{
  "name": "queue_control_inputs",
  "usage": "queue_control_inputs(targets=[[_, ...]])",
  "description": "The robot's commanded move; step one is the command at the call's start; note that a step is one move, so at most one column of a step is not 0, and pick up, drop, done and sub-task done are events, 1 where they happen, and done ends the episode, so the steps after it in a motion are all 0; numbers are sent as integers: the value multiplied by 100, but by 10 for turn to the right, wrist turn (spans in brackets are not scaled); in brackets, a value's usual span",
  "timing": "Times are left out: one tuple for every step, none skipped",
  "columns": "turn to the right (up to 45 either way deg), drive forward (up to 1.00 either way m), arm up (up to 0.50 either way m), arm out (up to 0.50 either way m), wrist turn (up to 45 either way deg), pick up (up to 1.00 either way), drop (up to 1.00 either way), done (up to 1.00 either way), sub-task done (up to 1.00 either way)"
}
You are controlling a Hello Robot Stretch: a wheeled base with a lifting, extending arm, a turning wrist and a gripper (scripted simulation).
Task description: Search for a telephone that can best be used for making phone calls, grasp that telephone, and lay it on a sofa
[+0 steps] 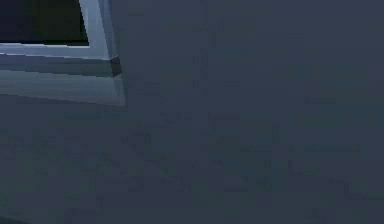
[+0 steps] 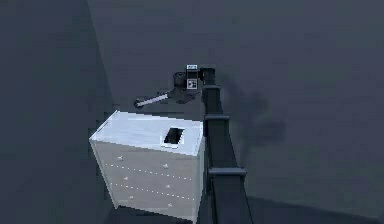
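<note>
A small flat dark rectangle with a light edge, phone-like in shape (image 2: 175,135), lies on top of a white chest of drawers (image 2: 130,135), toward the right side of the top. The arm (image 2: 222,150) rises along the chest's right side. At its far end are two white marker squares (image 2: 191,76). Left of them, the gripper (image 2: 148,101) reaches out past the chest's far edge, above the top, with its thin fingers (image 2: 155,99) pointing left. Only bare dark wall lies behind the fingers, so the gripper holds nothing.
The chest has three drawer fronts (image 2: 150,178) and stands in a corner of dark walls (image 2: 300,60). In the forward view, a dark panel in a pale frame (image 1: 60,60) hangs at the upper left on a plain dark wall (image 1: 250,120).
</note>
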Motion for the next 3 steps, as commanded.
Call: queue_control_inputs(targets=[[0, 0, 0, 0, 300, 0, 0, 0, 0], [0, 0, -30, 0, 0, 0, 0, 0, 0], [0, 0, 0, 0, 0, 100, 0, 0, 0]])
